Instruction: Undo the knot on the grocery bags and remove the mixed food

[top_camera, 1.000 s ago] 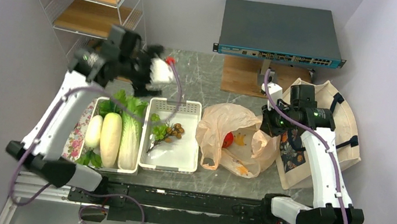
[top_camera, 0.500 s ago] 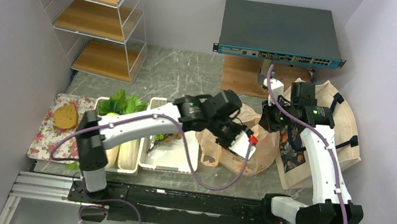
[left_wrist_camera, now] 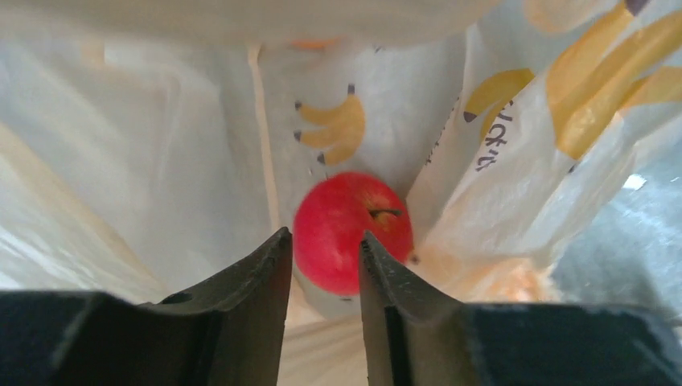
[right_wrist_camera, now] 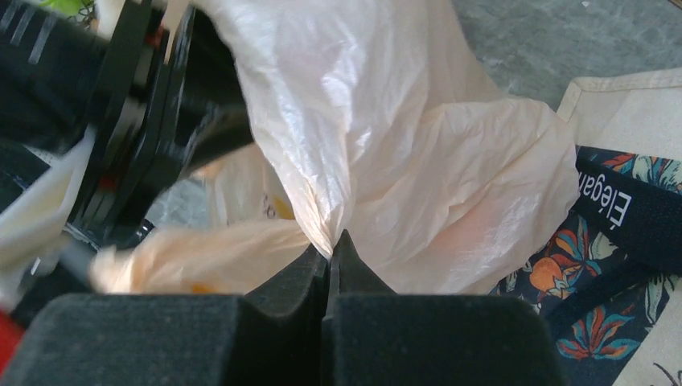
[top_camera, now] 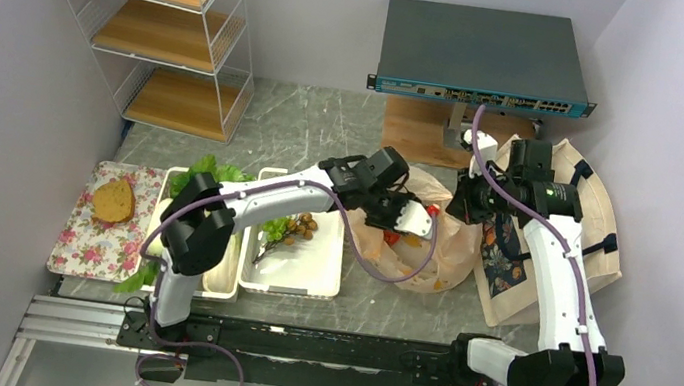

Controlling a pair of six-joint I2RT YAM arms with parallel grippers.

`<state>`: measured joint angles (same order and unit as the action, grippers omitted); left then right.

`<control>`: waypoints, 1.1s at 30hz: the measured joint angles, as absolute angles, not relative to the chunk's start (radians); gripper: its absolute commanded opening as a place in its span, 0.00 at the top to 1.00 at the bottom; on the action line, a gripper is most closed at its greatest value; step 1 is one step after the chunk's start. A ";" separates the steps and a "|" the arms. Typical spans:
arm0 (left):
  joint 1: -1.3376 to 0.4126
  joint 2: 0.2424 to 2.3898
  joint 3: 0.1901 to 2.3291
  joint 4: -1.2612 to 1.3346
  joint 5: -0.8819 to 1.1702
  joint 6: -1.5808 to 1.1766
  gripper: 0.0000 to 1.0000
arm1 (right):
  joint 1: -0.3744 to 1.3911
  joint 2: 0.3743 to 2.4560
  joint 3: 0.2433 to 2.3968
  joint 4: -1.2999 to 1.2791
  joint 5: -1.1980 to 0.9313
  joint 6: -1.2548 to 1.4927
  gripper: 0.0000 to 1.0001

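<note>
The peach-beige plastic bag (top_camera: 451,254) lies mid-table with its mouth held open; no knot shows on it. My right gripper (top_camera: 462,205) is shut on the bag's upper edge, the film pinched between its tips (right_wrist_camera: 331,240). My left gripper (top_camera: 401,224) reaches inside the bag, jaws partly apart (left_wrist_camera: 322,241) with nothing between them. A red apple (left_wrist_camera: 350,229) lies just beyond its fingertips against the banana-printed film (left_wrist_camera: 161,161). The apple (top_camera: 391,238) shows faintly red from above. The cream tote (top_camera: 595,229) lies right of the bag, its floral print (right_wrist_camera: 635,201) beside my right fingers.
Two white baskets stand left of the bag: one (top_camera: 222,282) holds cabbage (top_camera: 209,174), the other (top_camera: 302,268) holds grapes and nuts (top_camera: 305,225). A floral tray (top_camera: 72,251) carries a bread slice (top_camera: 115,200). A wire shelf (top_camera: 161,16) and a grey box (top_camera: 484,51) stand behind.
My left arm swung from the back left across the baskets into the plastic bag, and its jaws narrowed. The right gripper kept its hold on the bag's edge.
</note>
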<state>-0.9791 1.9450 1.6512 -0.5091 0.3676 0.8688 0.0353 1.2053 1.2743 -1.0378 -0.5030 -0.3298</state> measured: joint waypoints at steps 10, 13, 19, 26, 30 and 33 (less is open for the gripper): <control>-0.947 2.043 1.692 -0.513 0.296 0.859 0.20 | 0.034 1.196 1.264 -1.039 -0.524 -0.329 1.00; -0.950 2.083 1.708 -0.509 0.280 0.849 0.21 | 0.034 1.196 1.262 -1.039 -0.527 -0.329 1.00; -0.952 2.098 1.695 -0.448 0.234 0.818 0.20 | 0.034 1.196 1.249 -1.038 -0.526 -0.327 1.00; -0.947 2.083 1.604 -0.289 0.228 0.754 0.10 | 0.034 1.199 1.248 -1.019 -0.509 -0.310 1.00; -0.937 2.083 1.613 -0.245 0.218 0.728 0.10 | 0.034 1.221 1.268 -1.017 -0.480 -0.310 1.00; -0.916 2.084 1.634 -0.212 0.217 0.721 0.10 | 0.034 1.246 1.300 -1.015 -0.473 -0.310 1.00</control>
